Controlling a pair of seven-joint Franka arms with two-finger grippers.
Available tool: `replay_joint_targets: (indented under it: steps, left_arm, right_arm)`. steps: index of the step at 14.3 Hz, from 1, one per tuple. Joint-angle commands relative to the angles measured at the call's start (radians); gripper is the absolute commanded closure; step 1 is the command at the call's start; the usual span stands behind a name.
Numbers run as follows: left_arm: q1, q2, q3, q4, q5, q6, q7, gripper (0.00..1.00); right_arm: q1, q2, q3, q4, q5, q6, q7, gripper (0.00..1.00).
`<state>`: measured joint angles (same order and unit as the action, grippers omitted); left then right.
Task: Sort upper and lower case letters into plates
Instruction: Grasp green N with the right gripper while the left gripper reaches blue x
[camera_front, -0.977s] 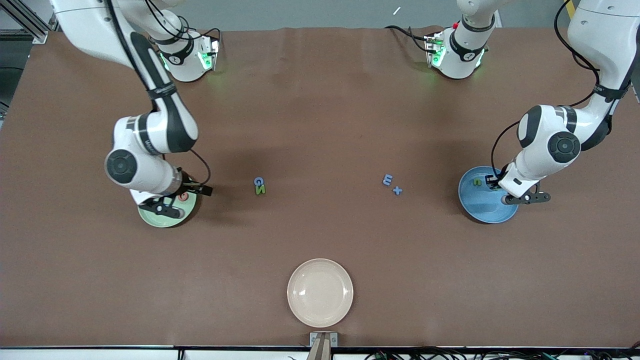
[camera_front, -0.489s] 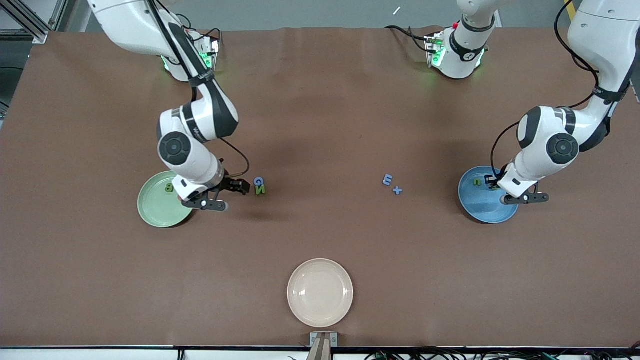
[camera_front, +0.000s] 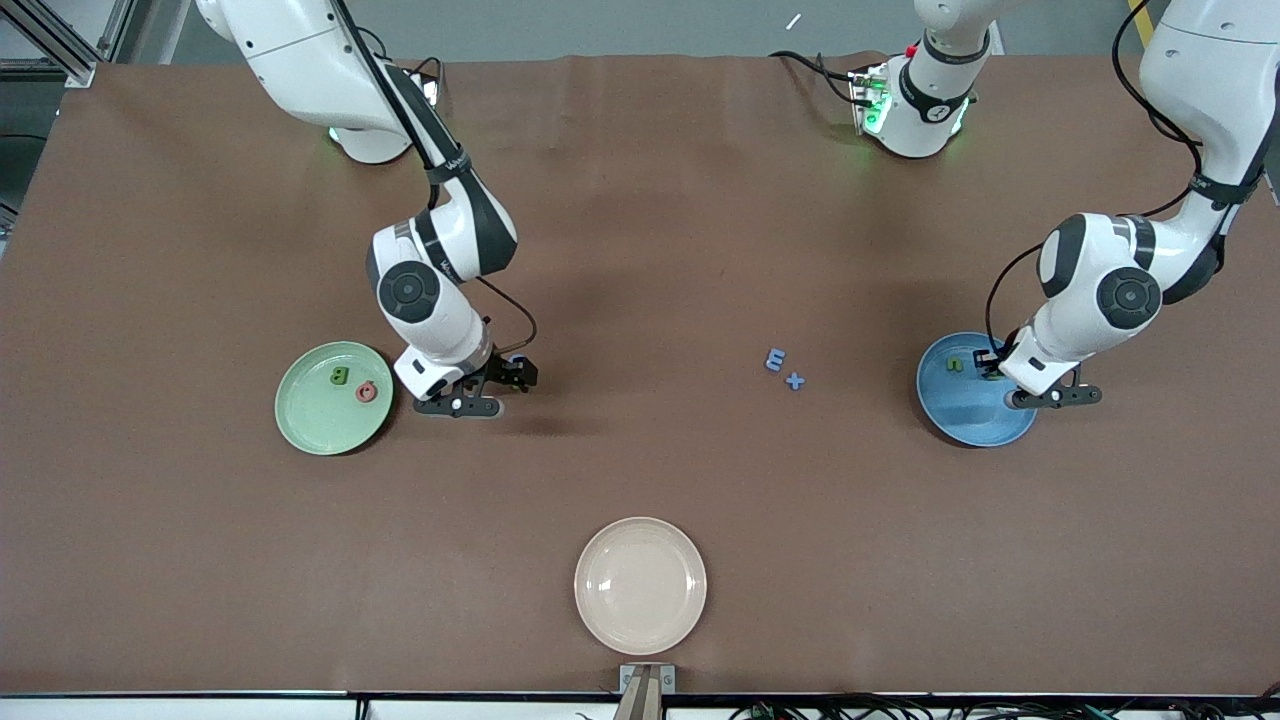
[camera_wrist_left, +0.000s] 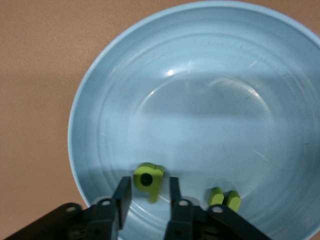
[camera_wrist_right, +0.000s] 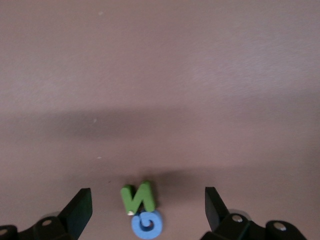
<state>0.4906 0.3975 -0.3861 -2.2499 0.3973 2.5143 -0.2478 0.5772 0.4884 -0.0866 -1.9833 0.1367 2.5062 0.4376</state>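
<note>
The right gripper (camera_front: 500, 392), jaws spread wide and empty, hangs over the bare table between the mint green plate (camera_front: 312, 420) and the middle of the table, with a green N (camera_wrist_right: 138, 197) and a blue G (camera_wrist_right: 146, 224) lying on the cloth between its fingers in the right wrist view. Toward the left arm's end of the table, the left gripper (camera_front: 1045, 392) is down over the blue plate (camera_front: 965, 415); its fingers (camera_wrist_left: 122, 197) stand narrowly parted on either side of a yellow-green letter (camera_wrist_left: 148, 179) that looks to rest on the plate floor, though whether they grip it or have let go cannot be told.

The sort appears roughly half done. The mint green plate carries a green B (camera_front: 340, 376) and a pink letter (camera_front: 367, 392). The blue plate holds a second yellow-green letter (camera_wrist_left: 224, 198) beside the one at the fingers. Left to place, besides the N and G, are a blue E (camera_front: 775, 359) and a small blue plus-like letter (camera_front: 795, 381), lying on the table between the blue plate and the table's middle. The cream-white plate (camera_front: 640, 585), nearer the front camera than both task plates, sits unused.
</note>
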Motion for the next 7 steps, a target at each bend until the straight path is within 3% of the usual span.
replay_joint_targets:
  steps: [1, 4, 7]
  left_arm:
    - [0.009, -0.011, -0.008, 0.003, 0.021, 0.011, 0.01, 0.24]
    - [0.006, -0.042, -0.023, 0.004, 0.02, -0.002, -0.005, 0.01]
    - [0.006, -0.071, -0.094, 0.012, 0.011, -0.037, -0.053, 0.0]
  right_arm:
    - [0.045, 0.016, -0.01, -0.002, 0.008, 0.029, 0.015, 0.01]
    - [0.058, 0.032, -0.01, -0.006, -0.002, 0.042, 0.012, 0.01]
    - [0.059, 0.044, -0.01, -0.011, -0.011, 0.055, 0.004, 0.01]
